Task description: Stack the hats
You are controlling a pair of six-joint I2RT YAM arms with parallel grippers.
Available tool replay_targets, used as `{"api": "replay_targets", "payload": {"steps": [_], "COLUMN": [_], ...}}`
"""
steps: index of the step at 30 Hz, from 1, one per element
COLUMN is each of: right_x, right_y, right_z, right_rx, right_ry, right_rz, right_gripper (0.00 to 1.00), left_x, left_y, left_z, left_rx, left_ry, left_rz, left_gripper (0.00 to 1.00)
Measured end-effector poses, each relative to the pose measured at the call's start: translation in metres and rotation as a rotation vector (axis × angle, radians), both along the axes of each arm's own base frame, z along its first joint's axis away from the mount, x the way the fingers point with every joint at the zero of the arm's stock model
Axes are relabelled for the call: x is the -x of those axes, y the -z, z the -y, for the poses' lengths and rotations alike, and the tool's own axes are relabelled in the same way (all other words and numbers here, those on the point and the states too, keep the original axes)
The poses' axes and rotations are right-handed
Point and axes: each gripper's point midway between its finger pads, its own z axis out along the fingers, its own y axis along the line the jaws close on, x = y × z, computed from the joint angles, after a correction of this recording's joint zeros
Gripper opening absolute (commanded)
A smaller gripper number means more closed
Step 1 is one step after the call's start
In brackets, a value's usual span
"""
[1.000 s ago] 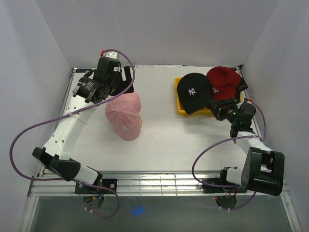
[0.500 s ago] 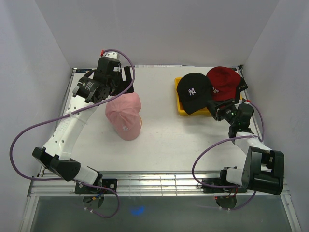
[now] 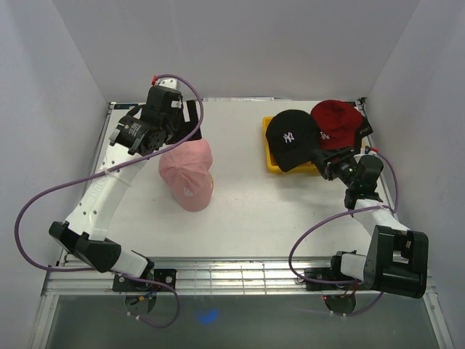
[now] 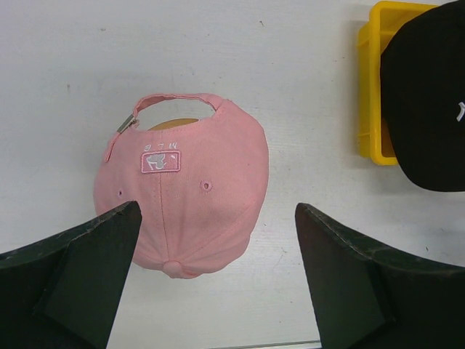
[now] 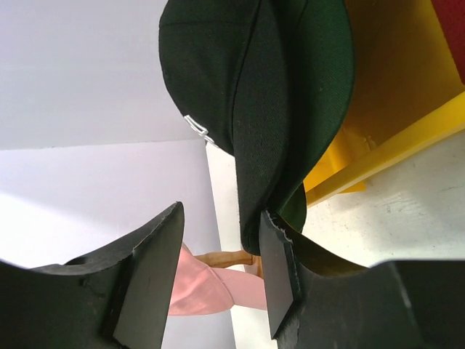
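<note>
A pink hat [image 3: 187,171] sits on a wooden stand [image 3: 211,182] at the left of the table, its back strap and crown [image 4: 189,196] below my left gripper [image 4: 218,211]. That gripper [image 3: 190,125] hovers over it, open wide and empty. A black hat with a white NY logo [image 3: 290,138] lies in the yellow tray [image 3: 270,164], and a red hat [image 3: 336,123] lies to the right of it. My right gripper [image 3: 325,163] is at the black hat's brim [image 5: 251,145]. It is open [image 5: 221,214], and the brim edge reaches between its fingers, against the right finger.
The yellow tray wall [image 5: 385,109] stands just beyond my right gripper. White walls enclose the table on three sides. The left wrist view shows bare white table around the pink hat and the tray's corner [image 4: 368,87] at the right.
My right gripper has crept a little closer to the black hat's brim and its jaws have narrowed slightly. The left arm and the hats have not moved.
</note>
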Motion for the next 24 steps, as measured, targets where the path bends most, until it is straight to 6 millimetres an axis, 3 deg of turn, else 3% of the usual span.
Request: {"api": "replay_targets", "payload": {"steps": [13, 24], "right_x": [-0.001, -0.01], "right_y": [-0.002, 0.008], "right_z": [-0.004, -0.017], "right_rx": [-0.012, -0.026], "right_ry": [-0.007, -0.024], "right_rz": [0.003, -0.02], "right_gripper": [0.51, 0.51], "left_x": [0.0, 0.0], "left_y": [0.001, 0.001], "left_z": [0.0, -0.001], "left_rx": [-0.001, -0.007], "left_ry": [0.0, 0.0], "left_rz": [-0.001, -0.003], "left_gripper": [0.98, 0.98]}}
